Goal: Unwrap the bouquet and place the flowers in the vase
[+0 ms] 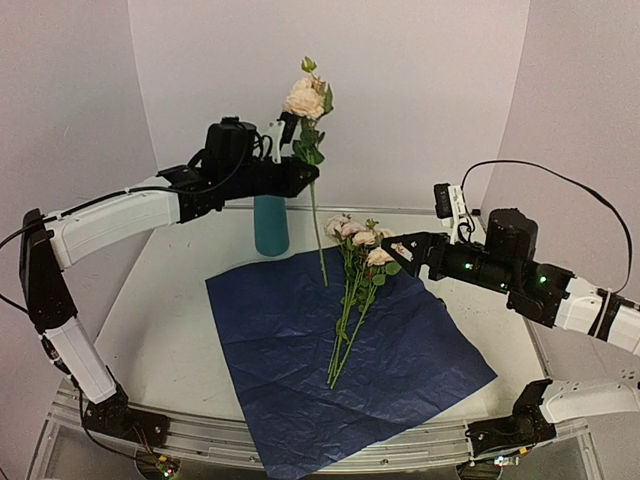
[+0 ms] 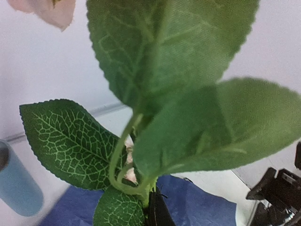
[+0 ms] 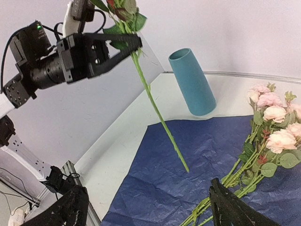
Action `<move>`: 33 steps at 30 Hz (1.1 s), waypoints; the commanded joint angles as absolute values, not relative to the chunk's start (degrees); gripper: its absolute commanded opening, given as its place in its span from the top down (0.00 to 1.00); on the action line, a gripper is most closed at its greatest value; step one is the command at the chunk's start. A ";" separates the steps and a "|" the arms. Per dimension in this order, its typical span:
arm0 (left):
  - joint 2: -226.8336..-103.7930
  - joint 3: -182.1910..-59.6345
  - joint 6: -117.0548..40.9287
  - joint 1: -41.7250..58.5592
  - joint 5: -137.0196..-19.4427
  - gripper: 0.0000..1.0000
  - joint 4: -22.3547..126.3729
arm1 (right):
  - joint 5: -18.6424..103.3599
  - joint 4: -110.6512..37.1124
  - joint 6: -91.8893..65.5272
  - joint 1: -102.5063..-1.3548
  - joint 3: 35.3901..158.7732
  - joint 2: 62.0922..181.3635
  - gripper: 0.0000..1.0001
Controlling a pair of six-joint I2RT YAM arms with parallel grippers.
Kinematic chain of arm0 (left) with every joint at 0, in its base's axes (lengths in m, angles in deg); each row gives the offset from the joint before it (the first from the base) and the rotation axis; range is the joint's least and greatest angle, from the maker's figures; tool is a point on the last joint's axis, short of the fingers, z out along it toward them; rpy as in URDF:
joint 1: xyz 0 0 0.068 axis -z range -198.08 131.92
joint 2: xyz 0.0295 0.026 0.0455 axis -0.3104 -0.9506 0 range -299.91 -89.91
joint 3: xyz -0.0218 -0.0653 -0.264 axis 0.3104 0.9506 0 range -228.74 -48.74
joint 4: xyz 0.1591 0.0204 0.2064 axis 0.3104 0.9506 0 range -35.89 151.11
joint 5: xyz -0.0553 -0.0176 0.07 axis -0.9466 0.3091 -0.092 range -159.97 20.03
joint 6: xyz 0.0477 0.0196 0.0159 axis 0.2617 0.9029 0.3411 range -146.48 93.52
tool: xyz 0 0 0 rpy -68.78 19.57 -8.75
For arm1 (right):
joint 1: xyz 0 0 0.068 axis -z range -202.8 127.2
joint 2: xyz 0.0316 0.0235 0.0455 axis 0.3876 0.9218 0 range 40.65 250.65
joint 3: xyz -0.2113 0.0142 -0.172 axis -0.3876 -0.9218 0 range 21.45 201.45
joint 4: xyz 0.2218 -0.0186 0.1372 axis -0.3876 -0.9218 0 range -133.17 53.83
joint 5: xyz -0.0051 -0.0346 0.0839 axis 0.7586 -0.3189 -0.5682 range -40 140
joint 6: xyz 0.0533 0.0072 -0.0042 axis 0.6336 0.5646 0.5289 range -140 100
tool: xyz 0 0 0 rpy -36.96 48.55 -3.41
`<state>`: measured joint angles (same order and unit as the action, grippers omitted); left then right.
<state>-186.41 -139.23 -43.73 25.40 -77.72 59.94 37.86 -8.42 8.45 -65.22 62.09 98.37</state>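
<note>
**Fingers of the left arm grip one rose aloft; right fingers stand open by the bunch**

The left fingers (image 1: 310, 177) are closed on the green stem of a single long-stemmed artificial rose with a pale peach bloom (image 1: 305, 100), gripping it just below a cluster of serrated leaves. The rose hangs roughly upright in the air. Its bare lower stem reaches down over the large dark-blue crinkled paper sheet (image 1: 300, 370). Whether the stem tip touches the paper cannot be told.

The tall slim teal-blue cylinder vase (image 1: 270, 225) stands upright on the white desk (image 1: 160, 310), just beyond the sheet's far left corner. It holds no flower. The held rose is to the right of the vase, not above its mouth.

The remaining bunch of pale pink and cream leafy roses (image 1: 355, 290) lies flat on the unfolded sheet, blooms toward the far side and stems pointing toward the near edge.

The right fingers (image 1: 408, 248) are spread wide with nothing between them. They hover low, just to the right of the lying blooms. In the right wrist view the stems run past the inner side of one dark finger.
</note>
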 commanded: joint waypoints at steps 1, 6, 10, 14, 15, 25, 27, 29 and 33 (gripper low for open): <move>-185.74 -148.82 -39.41 18.66 -74.61 1.00 59.12 | 40.78 -8.48 7.22 -65.25 62.10 95.78 0.10; -189.49 -159.73 -34.87 15.43 -71.80 0.97 59.14 | 41.52 -10.38 6.58 -65.28 63.06 94.77 0.10; -193.28 -167.78 -29.58 14.84 -65.31 0.99 59.16 | 42.32 -11.46 6.27 -65.25 63.15 93.75 0.10; -195.93 -172.85 -26.62 14.18 -63.12 1.00 59.19 | 43.26 -12.42 6.19 -65.25 63.00 92.67 0.10; -196.21 -173.29 -26.58 14.04 -63.14 1.00 59.15 | 43.45 -12.67 6.18 -65.25 62.94 92.43 0.10; -196.35 -170.73 -25.41 13.08 -63.06 1.00 59.12 | 43.97 -13.41 5.89 -65.25 63.35 92.57 0.10; -196.26 -169.14 -26.03 13.04 -63.98 1.00 58.89 | 43.73 -13.41 5.91 -65.25 63.45 92.88 0.10; -196.28 -167.51 -27.42 13.02 -64.75 1.00 58.56 | 43.67 -13.41 5.93 -65.26 63.53 93.15 0.10; -196.25 -164.38 -28.03 12.88 -63.88 1.00 57.91 | 43.68 -13.41 5.93 -65.26 63.40 93.15 0.10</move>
